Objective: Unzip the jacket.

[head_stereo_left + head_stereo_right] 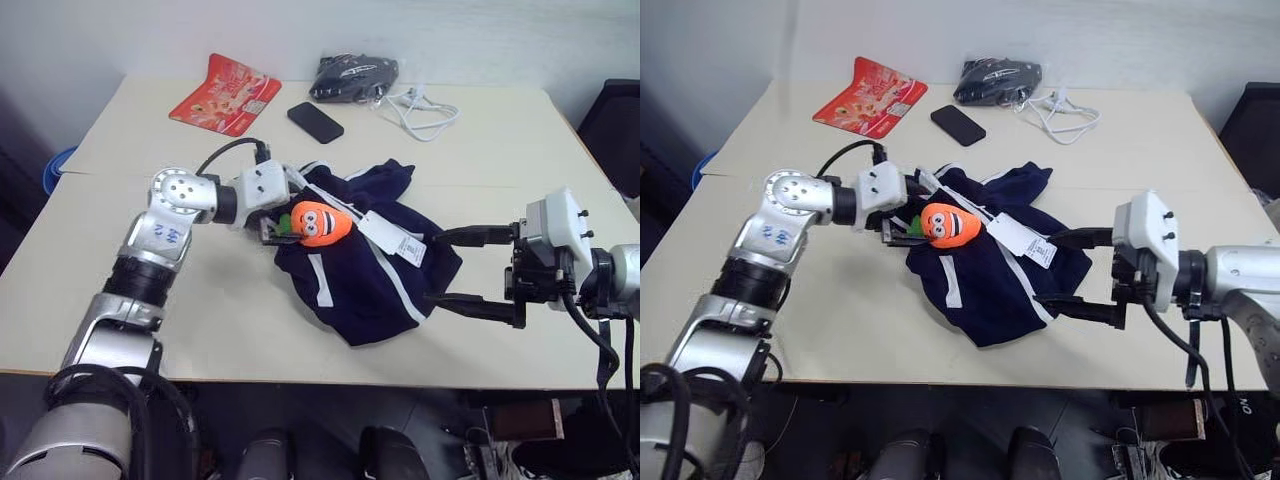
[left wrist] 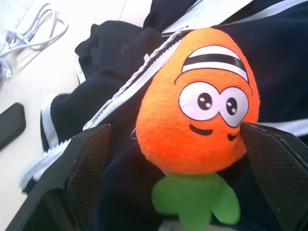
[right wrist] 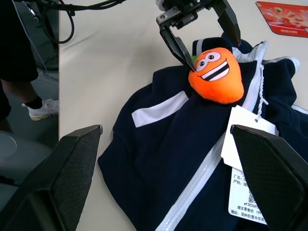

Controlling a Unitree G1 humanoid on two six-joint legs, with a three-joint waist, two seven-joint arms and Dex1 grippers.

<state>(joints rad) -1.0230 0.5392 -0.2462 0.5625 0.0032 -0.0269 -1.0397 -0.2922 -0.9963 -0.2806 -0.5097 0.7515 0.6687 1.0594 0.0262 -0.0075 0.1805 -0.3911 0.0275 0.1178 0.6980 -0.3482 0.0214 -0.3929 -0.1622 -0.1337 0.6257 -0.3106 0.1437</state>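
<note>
The jacket (image 1: 365, 262) lies crumpled at the middle of the surface (image 1: 480, 170), white zipper (image 2: 134, 79) visible and closed along the part that shows. White paper tags (image 1: 392, 236) rest on the jacket. An orange plush toy (image 1: 318, 223) (smiling face, green leaf) sits on the jacket's left part. The left end effector (image 1: 282, 224) stands spread, its fingers either side of the toy. The right end effector (image 1: 468, 270) is spread at the jacket's right edge. Beyond the jacket lie a black phone (image 1: 315, 122), a red packet (image 1: 225, 94), a white cable (image 1: 420, 108) and a black bundle (image 1: 352, 76).
</note>
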